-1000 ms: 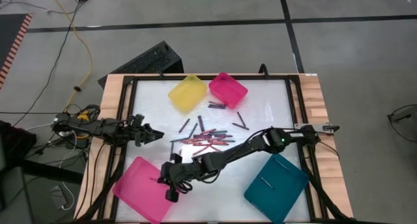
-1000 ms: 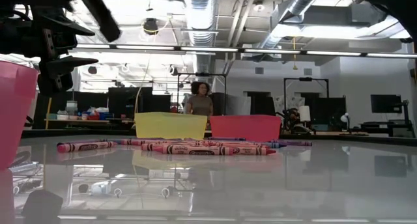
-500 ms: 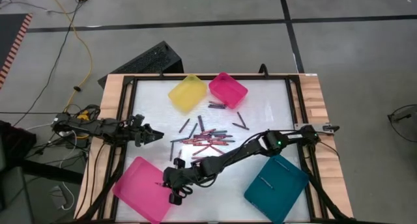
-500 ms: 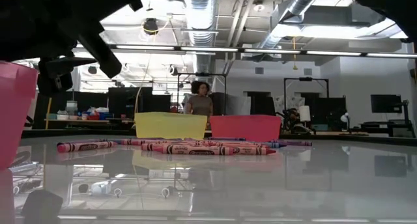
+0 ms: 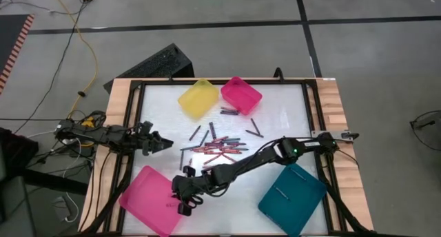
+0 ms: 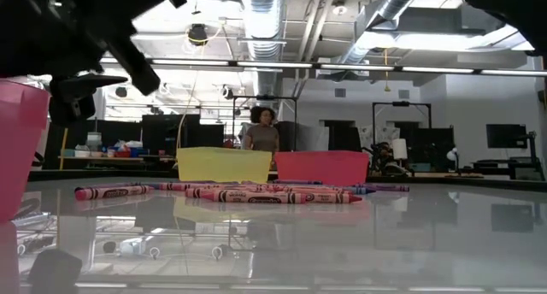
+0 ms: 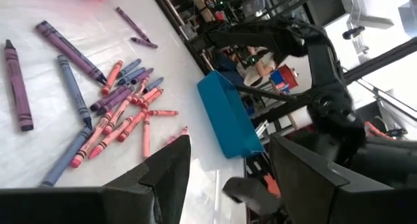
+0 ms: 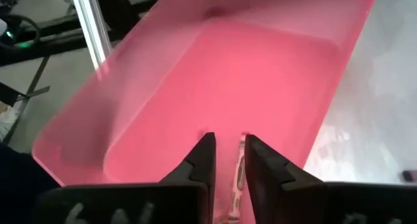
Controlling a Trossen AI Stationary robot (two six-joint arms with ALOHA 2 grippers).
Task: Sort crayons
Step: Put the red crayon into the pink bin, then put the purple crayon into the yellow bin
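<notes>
Fingers of the right gripper (image 8: 226,160) stand slightly parted over the big pink tray (image 8: 163,87), 1 red crayon (image 8: 238,164) in the gap, seemingly being dropped (grip looks loosened). Next move likely calls for returning to the crayons (image 5: 219,146) piled beyond. Off to the side, the left gripper (image 5: 162,143) waits, spread.

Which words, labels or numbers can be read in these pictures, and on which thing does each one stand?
None can be read with certainty.
Wrappers of the crayons in the low view: dark print, too blurred to read.
Red crayon in the large pink tray, right wrist view: dark marks on the wrapper, too small to read.
Yellow tray, small pink tray, teal tray: no text visible.
</notes>
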